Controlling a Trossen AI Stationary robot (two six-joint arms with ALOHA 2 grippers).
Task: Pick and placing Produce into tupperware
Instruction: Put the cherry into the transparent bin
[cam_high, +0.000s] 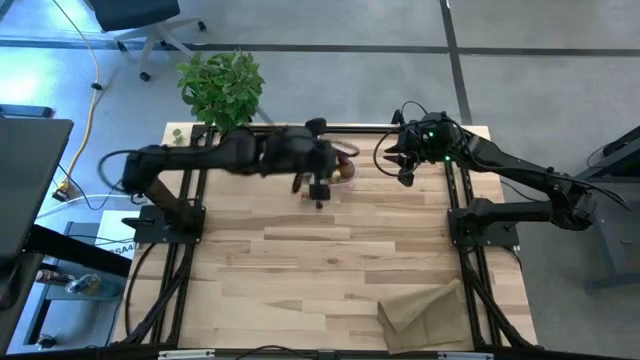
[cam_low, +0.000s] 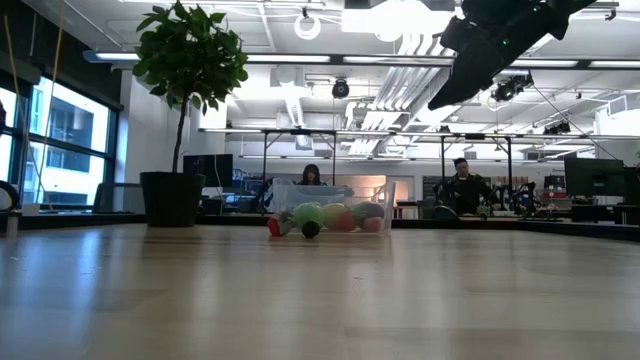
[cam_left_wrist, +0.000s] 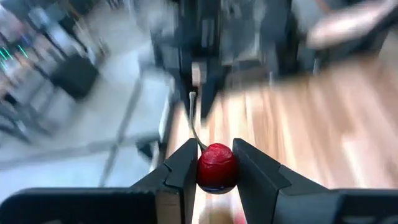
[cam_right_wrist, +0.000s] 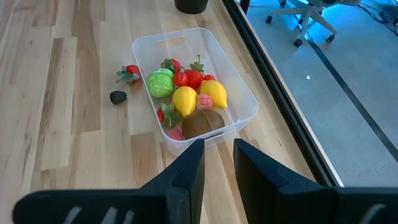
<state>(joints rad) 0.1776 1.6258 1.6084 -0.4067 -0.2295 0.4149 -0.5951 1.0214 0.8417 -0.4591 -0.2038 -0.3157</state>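
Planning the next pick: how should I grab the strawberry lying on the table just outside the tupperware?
Grip the strawberry across its red body, coming straight down from above. It lies on the wood, close to the tupperware wall and the dark berry, leafy cap sideways.

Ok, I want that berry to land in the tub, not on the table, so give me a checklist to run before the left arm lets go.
1. Red berry pinched between the left gripper fingers: ok.
2. Left gripper above the tupperware: ok, the high view shows it over the tub.
3. Room in the tupperware: ok, the bare end near the handle slot is free.
4. Right gripper clear of the tub: ok, open, held back from it.
5. All fruit collected: not ok; a strawberry and a dark berry lie outside on the table.
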